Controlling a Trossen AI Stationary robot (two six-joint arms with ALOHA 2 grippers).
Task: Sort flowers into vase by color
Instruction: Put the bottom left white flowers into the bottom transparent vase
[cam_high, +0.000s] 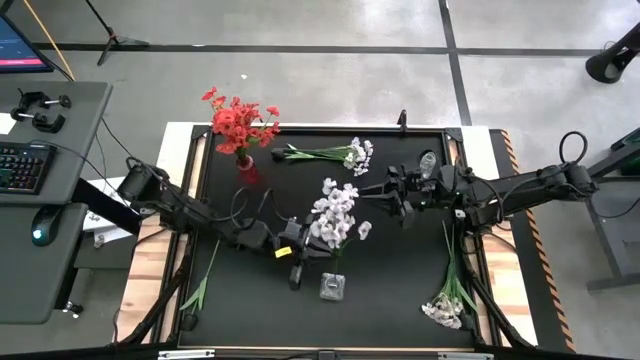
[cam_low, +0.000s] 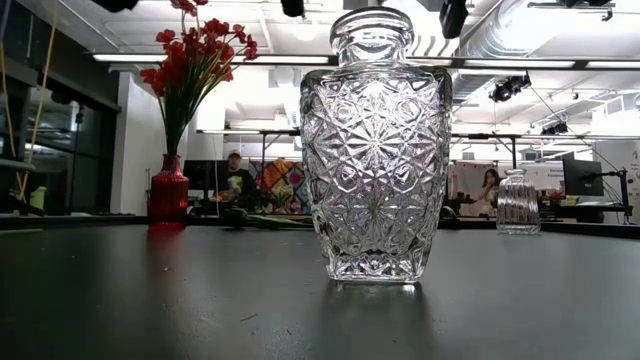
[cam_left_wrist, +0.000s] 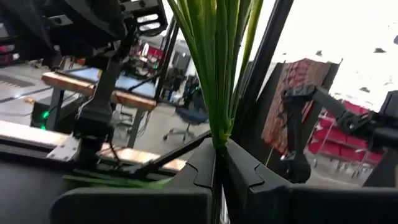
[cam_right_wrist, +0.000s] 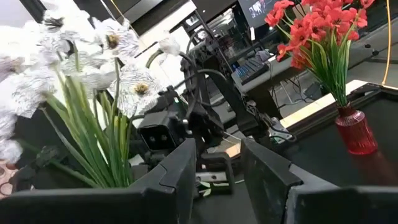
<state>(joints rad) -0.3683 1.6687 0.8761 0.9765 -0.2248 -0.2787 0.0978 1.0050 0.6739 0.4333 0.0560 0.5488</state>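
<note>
A spray of white flowers (cam_high: 335, 215) stands upright mid-table, and my left gripper (cam_left_wrist: 219, 162) is shut on its green stems; in the high view that gripper (cam_high: 312, 250) reaches in from the table's left. A large cut-glass vase (cam_low: 375, 150) stands just in front of it, near the front edge (cam_high: 333, 287), with nothing in it. A red vase (cam_high: 245, 165) at the far left holds red flowers (cam_high: 238, 120). My right gripper (cam_right_wrist: 217, 155) hangs open to the right of the white spray (cam_right_wrist: 93, 81), with nothing between its fingers. My left gripper pinches a bunch of several green stems (cam_left_wrist: 217, 134) between its two fingers (cam_left_wrist: 245, 171). The fingers come in about level from the table's left and lie across the stems. The stems rise upright above the fingers. Their lower ends are hidden by the gripper.
More white flowers lie at the far middle (cam_high: 335, 153) and at the front right (cam_high: 450, 300). A green stem (cam_high: 203, 285) lies at the front left. A small clear vase (cam_low: 517, 200) stands at the far right, beside my right arm.
</note>
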